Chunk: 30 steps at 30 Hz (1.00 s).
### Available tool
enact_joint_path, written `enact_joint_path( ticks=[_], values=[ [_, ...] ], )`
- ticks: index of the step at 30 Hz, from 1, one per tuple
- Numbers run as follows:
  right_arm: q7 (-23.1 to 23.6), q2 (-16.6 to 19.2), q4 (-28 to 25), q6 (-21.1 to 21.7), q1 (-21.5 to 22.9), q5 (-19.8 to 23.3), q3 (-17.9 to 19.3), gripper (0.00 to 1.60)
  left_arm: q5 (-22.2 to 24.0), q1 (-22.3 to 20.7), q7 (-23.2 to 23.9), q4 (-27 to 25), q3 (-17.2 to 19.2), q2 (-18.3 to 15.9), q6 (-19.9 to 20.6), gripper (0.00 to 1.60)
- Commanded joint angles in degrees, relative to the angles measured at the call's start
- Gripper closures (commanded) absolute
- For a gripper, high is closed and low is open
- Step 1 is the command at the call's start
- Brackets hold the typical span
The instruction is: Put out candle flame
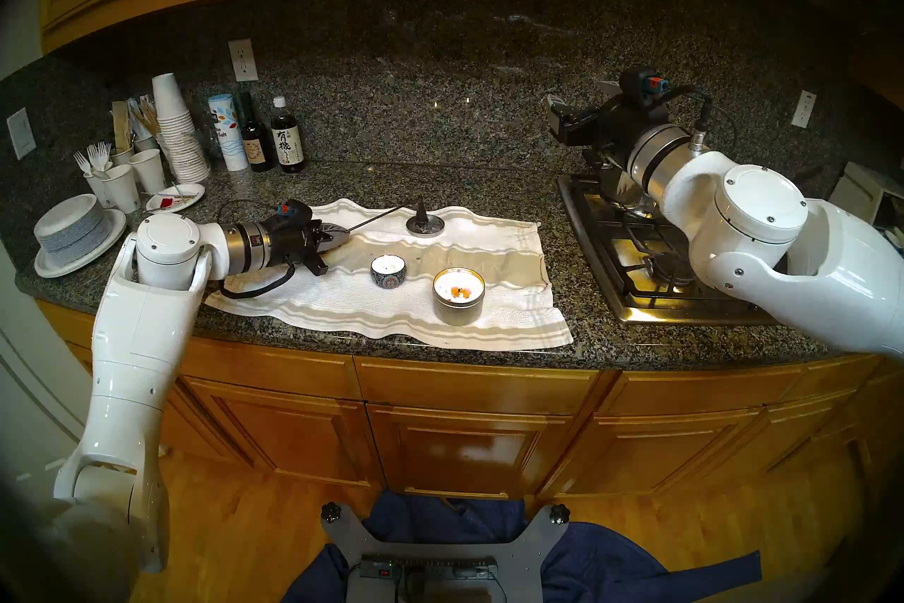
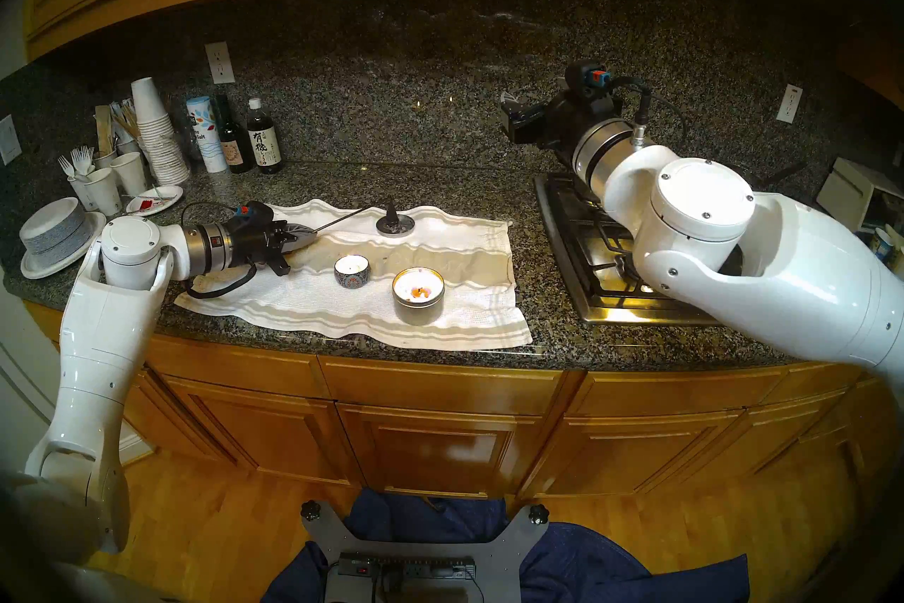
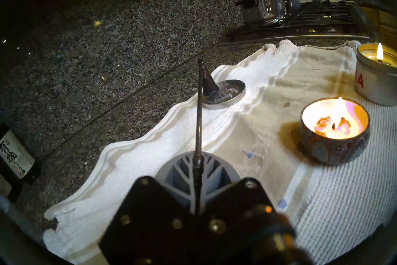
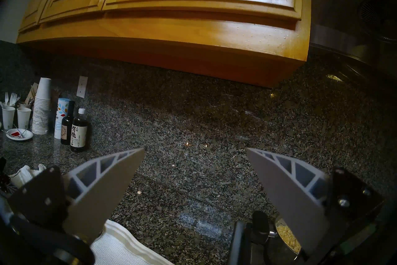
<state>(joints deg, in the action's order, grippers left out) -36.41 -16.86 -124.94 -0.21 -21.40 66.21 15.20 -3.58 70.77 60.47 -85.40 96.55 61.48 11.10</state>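
Right now the left gripper [image 3: 198, 168] is pinched tight on the thin metal handle of a candle snuffer [image 1: 372, 219], its grey fingers [image 3: 180, 172] pressed together around the rod. That rod runs out ahead of the fingers to a small dark cone, which seems to sit on or just above a round metal lid [image 3: 227, 92] lying on the white towel [image 1: 391, 313]. Off to the side of the tool, nearer the counter's front edge, stand the two lit candles: a small patterned bowl candle [image 3: 335, 131] close by, and a larger tin candle [image 1: 459, 296] just beyond it; both flames show clearly in the left wrist view. Well apart, the right gripper [image 4: 195, 174] hangs over the stove [image 1: 636, 254] with its fingers spread wide and nothing between them.

By my reading the tool is secured and neither flame has yet been covered. The next move calls for lifting the cone off the lid, swinging it over the nearer bowl candle, and lowering it squarely over the wick without dipping into the melted wax or nudging the bowl
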Motion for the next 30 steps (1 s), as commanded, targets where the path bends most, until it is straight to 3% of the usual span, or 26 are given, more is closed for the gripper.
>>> enact_joint_path(
  ticks=[1, 10, 19, 25, 30],
  values=[
    [-0.2, -0.1, 0.3, -0.9, 1.4, -0.5, 1.4, 0.00, 3.0, -0.3, 0.5, -5.5, 3.3, 0.3, 0.3, 1.60],
    [0.1, -0.8, 1.2, -1.0, 1.6, -0.7, 1.3, 0.00, 6.1, 4.8, 3.7, -11.0, 8.0, -0.7, -0.1, 1.60],
    [0.2, -1.0, 1.7, -1.1, 1.7, -0.6, 1.2, 0.00, 8.4, 11.9, 6.8, -18.0, 15.8, -1.6, 0.4, 1.60],
    [0.3, -1.2, 2.3, -1.2, 1.7, -0.7, 1.2, 0.00, 10.4, 17.7, 8.8, -22.9, 21.2, 0.3, 1.4, 1.60],
    [0.5, -1.4, 2.5, -1.3, 1.7, -0.7, 1.2, 0.00, 13.5, 20.0, 12.0, -25.4, 23.2, 2.3, 1.7, 1.60]
  ],
)
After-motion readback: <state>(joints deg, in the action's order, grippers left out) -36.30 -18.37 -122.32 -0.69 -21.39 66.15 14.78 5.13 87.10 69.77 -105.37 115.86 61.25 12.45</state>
